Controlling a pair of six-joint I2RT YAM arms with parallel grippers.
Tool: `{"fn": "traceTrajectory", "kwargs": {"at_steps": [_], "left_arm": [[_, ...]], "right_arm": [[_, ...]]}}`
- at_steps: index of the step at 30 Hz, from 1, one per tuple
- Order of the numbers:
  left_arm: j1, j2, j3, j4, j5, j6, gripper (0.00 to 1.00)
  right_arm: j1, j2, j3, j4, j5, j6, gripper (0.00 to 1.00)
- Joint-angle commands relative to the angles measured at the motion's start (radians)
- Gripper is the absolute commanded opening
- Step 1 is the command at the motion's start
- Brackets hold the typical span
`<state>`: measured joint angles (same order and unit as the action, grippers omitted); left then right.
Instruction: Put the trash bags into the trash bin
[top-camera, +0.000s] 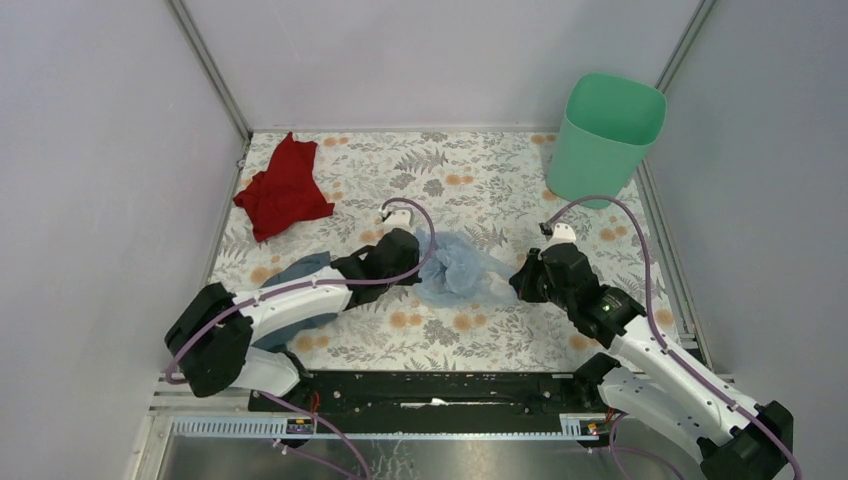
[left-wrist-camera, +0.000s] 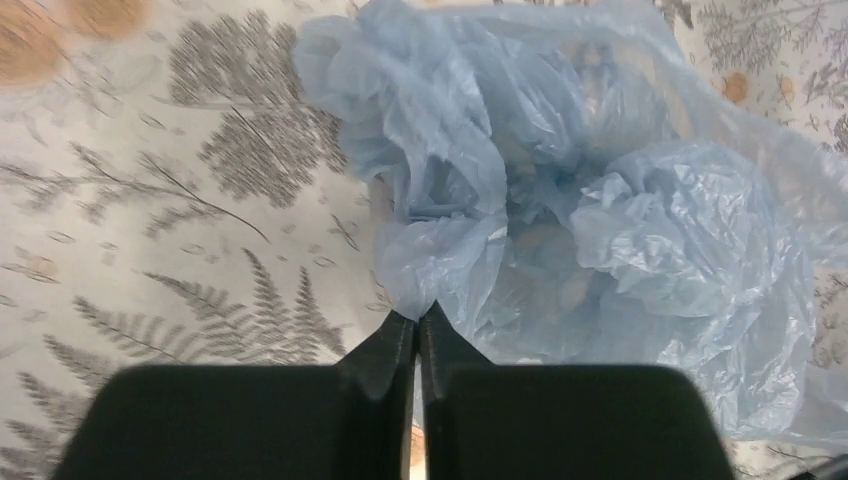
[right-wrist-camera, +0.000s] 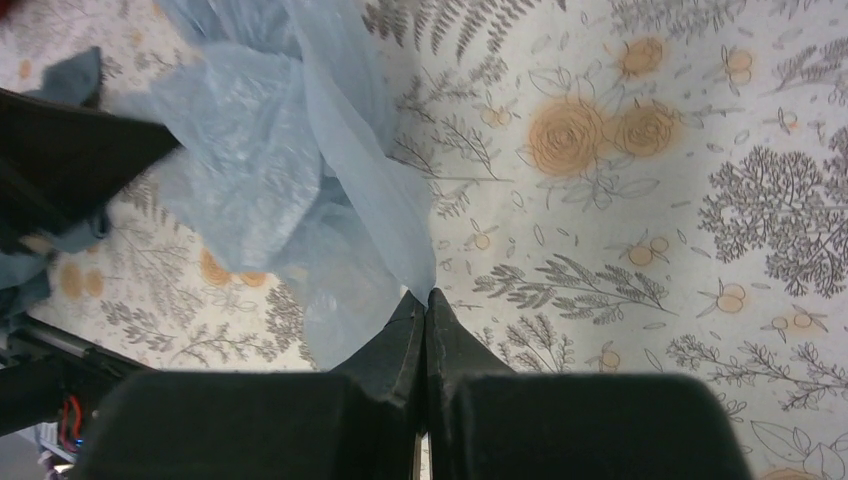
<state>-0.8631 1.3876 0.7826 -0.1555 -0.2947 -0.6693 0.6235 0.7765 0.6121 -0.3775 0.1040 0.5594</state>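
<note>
The pale-blue translucent trash bag lies crumpled at the middle of the floral table, between my two grippers. My left gripper is shut on the bag's left edge; in the left wrist view the film is pinched at the gripper's tips. My right gripper is shut on the bag's right edge; in the right wrist view the film runs into the gripper's tips. The mint-green trash bin stands upright at the far right corner, apart from the bag.
A red cloth lies at the far left. A grey-blue cloth lies under my left arm, also showing in the right wrist view. White walls and metal rails enclose the table.
</note>
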Motion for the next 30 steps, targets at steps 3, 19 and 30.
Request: {"fn": "traceTrajectory", "kwargs": {"at_steps": [3,19,30], "left_arm": [[0.037,-0.202,-0.045,-0.001,-0.137,-0.021,0.00],[0.265,-0.659,0.226,0.116,0.238,0.138,0.00],[0.279,-0.599,-0.377,0.132,0.219,-0.077,0.00]], "right_arm": [[-0.002,-0.018,-0.064,0.065,0.022,0.014,0.00],[-0.005,0.175,0.630,0.165,-0.133,-0.273,0.03],[-0.166,0.243,0.064,0.297,-0.217,-0.218,0.00]]}}
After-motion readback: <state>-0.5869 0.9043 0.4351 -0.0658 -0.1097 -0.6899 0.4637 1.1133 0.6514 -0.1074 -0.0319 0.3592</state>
